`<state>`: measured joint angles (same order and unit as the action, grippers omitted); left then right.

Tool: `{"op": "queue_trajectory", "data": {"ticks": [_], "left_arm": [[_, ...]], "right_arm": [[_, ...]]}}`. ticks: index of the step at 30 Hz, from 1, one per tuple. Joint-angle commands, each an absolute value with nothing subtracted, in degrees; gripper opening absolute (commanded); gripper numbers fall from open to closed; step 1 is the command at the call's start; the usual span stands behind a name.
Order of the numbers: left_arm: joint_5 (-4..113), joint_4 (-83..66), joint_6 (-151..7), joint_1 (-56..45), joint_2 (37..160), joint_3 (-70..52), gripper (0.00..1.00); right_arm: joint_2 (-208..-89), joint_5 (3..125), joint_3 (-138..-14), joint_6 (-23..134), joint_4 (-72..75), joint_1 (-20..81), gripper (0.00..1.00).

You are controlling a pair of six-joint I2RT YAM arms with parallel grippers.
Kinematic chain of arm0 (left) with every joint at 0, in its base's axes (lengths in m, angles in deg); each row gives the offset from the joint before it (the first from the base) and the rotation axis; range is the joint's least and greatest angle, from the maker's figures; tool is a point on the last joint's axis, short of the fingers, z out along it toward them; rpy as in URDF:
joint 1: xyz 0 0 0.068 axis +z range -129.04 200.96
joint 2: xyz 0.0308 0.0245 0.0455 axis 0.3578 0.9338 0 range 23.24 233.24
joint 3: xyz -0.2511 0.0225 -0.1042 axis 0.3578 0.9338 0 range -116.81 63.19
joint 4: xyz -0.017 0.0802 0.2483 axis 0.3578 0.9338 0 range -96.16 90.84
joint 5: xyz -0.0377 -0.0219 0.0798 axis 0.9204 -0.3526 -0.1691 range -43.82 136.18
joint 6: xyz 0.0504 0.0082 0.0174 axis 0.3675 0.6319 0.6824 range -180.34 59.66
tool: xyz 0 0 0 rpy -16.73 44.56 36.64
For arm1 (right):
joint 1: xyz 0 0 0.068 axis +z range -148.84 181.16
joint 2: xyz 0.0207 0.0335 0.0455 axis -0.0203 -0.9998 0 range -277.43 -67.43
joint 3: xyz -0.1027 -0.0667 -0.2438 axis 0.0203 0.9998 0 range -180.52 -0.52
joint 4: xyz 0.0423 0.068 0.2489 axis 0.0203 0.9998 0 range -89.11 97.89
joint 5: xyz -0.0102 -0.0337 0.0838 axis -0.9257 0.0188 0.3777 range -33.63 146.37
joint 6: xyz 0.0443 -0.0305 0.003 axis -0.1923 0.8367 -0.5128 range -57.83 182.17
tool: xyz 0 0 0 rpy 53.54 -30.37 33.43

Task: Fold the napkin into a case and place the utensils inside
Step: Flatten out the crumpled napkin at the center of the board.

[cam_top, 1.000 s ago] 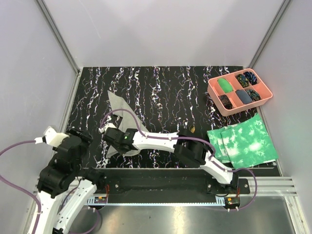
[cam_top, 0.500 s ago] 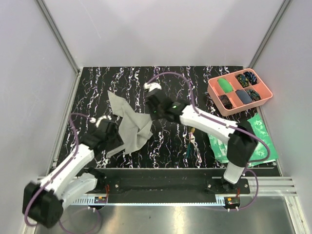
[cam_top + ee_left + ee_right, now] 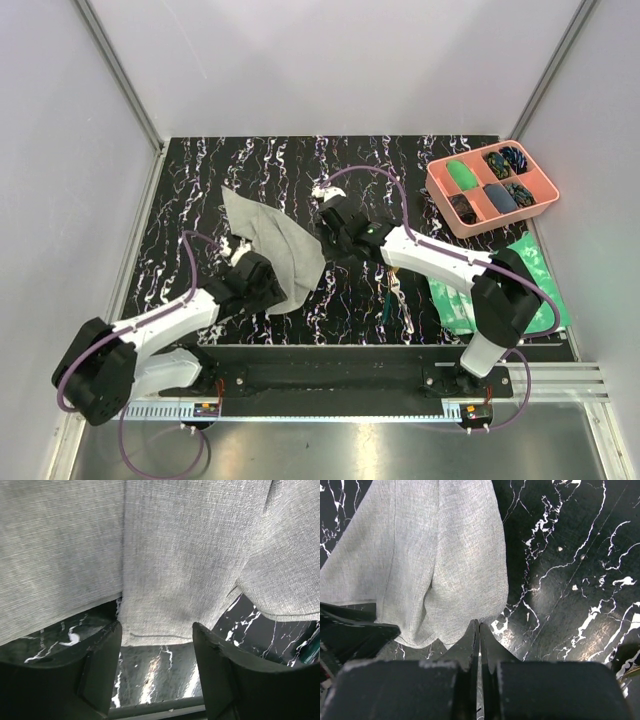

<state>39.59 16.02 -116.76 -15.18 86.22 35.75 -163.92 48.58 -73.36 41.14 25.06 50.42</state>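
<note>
Jaws: left gripper (image 3: 157,627) spread, right gripper (image 3: 479,626) clenched | plain grey cloth napkin (image 3: 285,250) rumpled | I'd pinch its hem low

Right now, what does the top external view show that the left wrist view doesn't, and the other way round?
Only the top external view shows the pink tray, the green-and-white sheet and the right arm reaching across the mat. Only the left wrist view shows the left gripper close up: its fingers stand apart with nothing between them, and the hem of the napkin lies just ahead. Both views show the grey napkin and the black marbled mat.
</note>
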Motion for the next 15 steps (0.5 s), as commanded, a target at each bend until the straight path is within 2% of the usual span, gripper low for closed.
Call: {"op": "queue_trajectory", "data": {"ticks": [1,4,15], "left_arm": [[38.54,12.64,-118.78,-15.77,91.16,34.54,0.57],[37.40,17.02,-121.75,-17.26,96.00,32.78,0.53],[18.95,34.69,-131.70,-29.57,97.33,23.91,0.58]], "right_arm": [[-161.21,49.95,-72.59,40.55,21.02,48.80,0.00],[-160.95,50.48,-72.33,40.64,20.93,48.27,0.00],[-161.48,51.54,-71.54,40.90,19.62,47.39,0.00]]}}
